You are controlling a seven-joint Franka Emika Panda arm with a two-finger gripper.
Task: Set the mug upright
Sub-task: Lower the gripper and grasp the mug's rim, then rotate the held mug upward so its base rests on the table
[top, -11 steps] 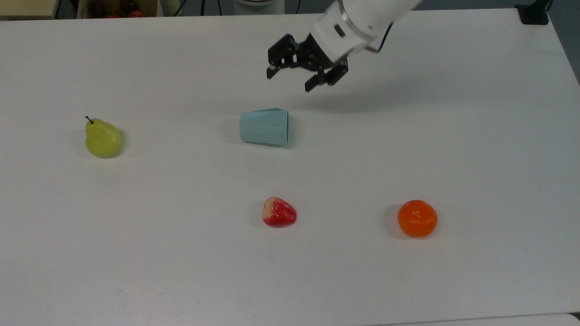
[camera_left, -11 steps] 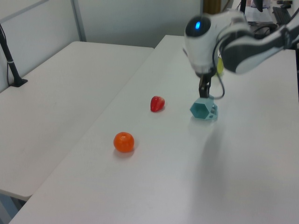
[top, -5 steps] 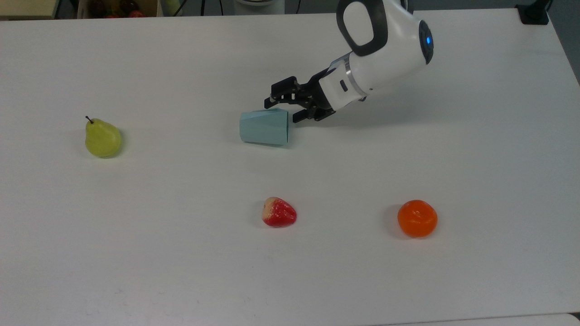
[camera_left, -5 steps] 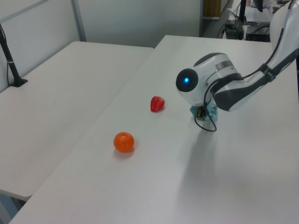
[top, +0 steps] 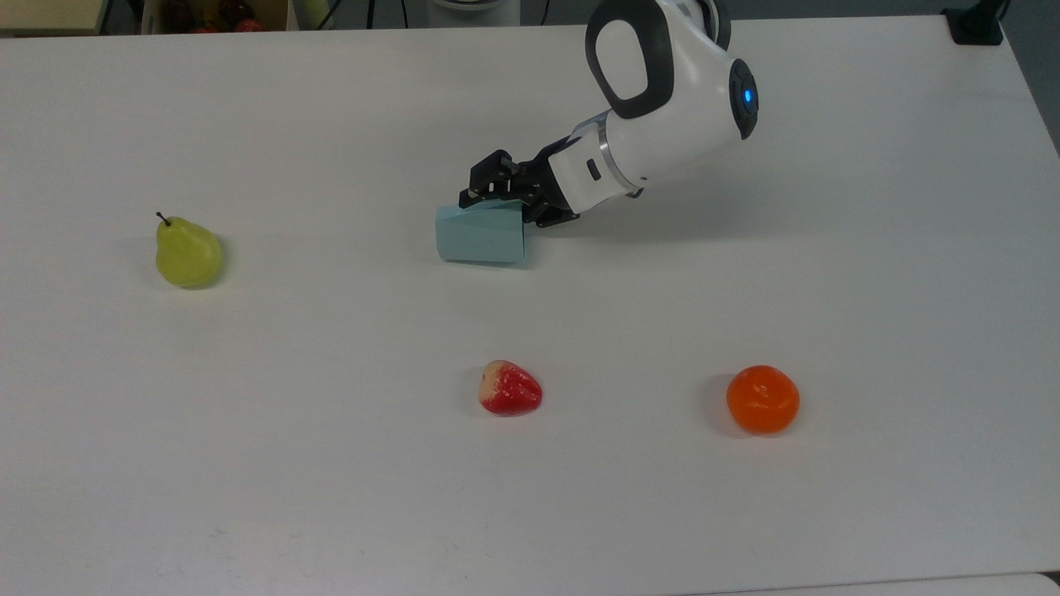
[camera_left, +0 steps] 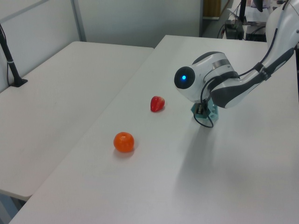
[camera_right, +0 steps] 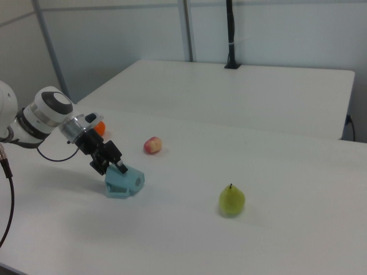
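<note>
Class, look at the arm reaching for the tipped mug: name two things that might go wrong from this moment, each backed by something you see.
1. The mug lies on its side on a smooth table, and the gripper meets only its upper edge near the open end. It may roll or slide away instead of being gripped.
2. The gripper comes in at a low slant close to the table, so it might scrape the surface or lever the mug sideways.
</note>
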